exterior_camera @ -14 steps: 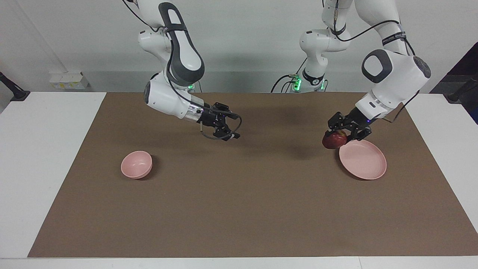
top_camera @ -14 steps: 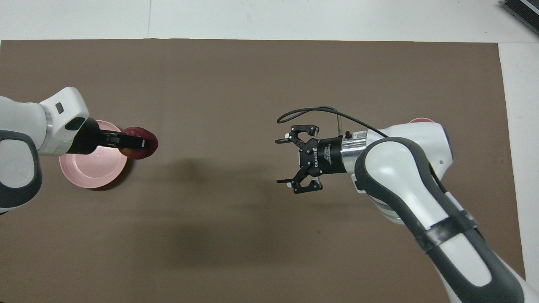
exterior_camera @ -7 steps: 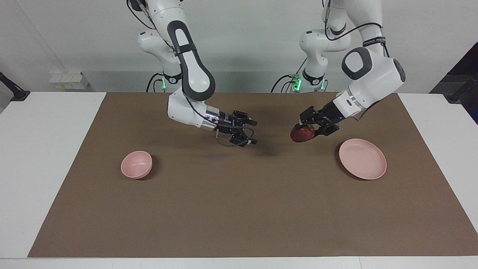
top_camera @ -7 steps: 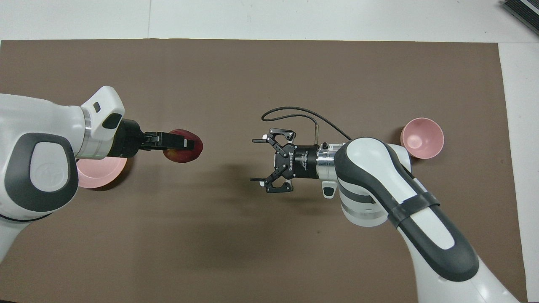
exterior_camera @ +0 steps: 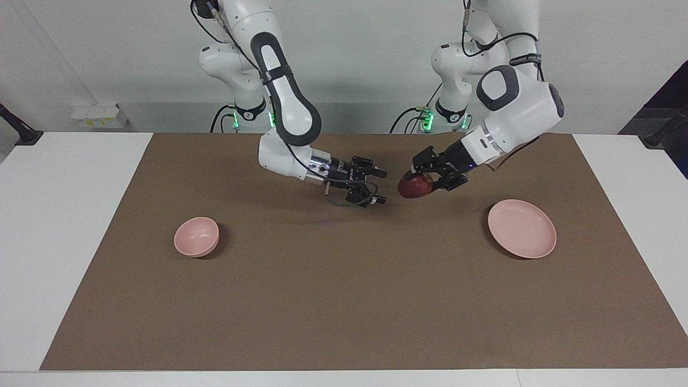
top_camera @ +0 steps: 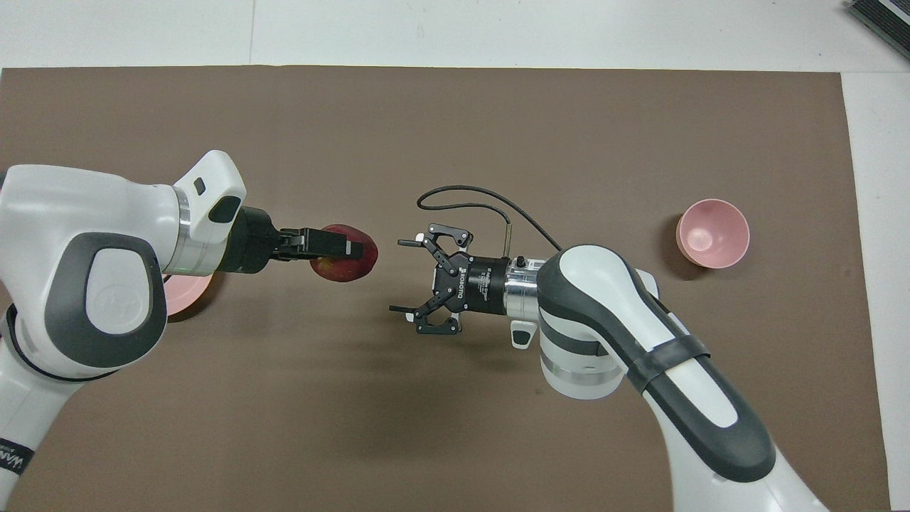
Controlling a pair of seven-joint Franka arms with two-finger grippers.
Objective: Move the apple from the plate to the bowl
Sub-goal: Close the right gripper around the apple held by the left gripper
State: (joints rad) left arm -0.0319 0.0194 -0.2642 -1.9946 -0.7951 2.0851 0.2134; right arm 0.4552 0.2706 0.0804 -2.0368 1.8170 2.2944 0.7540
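Since a second ago we see the left gripper (exterior_camera: 424, 176), clamped on the small dark red apple (exterior_camera: 414, 186), carried off the wide pale pink plate (exterior_camera: 522, 228) to mid-table. The right gripper (exterior_camera: 371, 187) (fingers spread) now faces it, suggesting a handover toward the small deep pink bowl (exterior_camera: 196, 236).

Both arms are white and smooth, with dark grey patches shaped like long ovals on the round joints. A shiny silver ring sits at each wrist. The right gripper (top_camera: 419, 288) is black with thin bent fingers and small white letters on its body. A thin black cable loops out from it. The left gripper (top_camera: 334, 247) is black too. A black band wraps around each arm. Little green lights glow at the two bases.
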